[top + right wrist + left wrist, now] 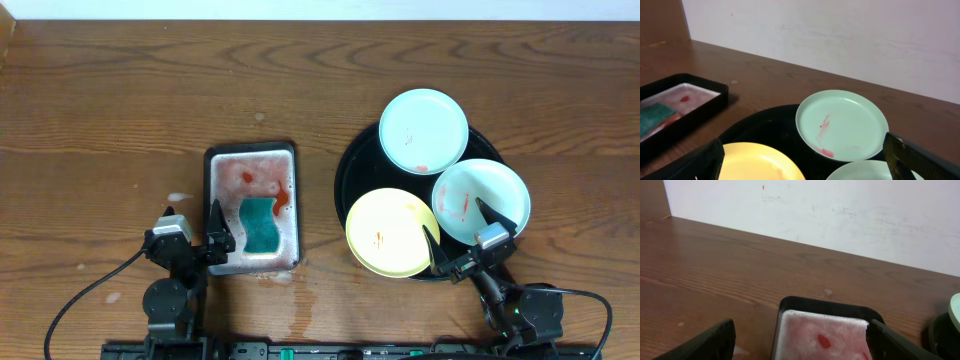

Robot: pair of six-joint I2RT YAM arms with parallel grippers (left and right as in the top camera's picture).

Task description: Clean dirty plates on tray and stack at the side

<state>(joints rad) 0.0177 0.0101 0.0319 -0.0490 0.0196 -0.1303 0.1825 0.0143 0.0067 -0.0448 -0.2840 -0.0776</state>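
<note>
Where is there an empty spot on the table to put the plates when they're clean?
The widest bare wood is left of the small sponge tray. There's also room right of the black tray, and a narrow gap between the two trays. The black tray is crowded: three plates nearly fill it.

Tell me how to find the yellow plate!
Find the big round black tray on the right side of the wooden table. The yellow plate sits at its front left edge. The back plate and right plate beside it are pale mint; only this one is yellow.
</note>
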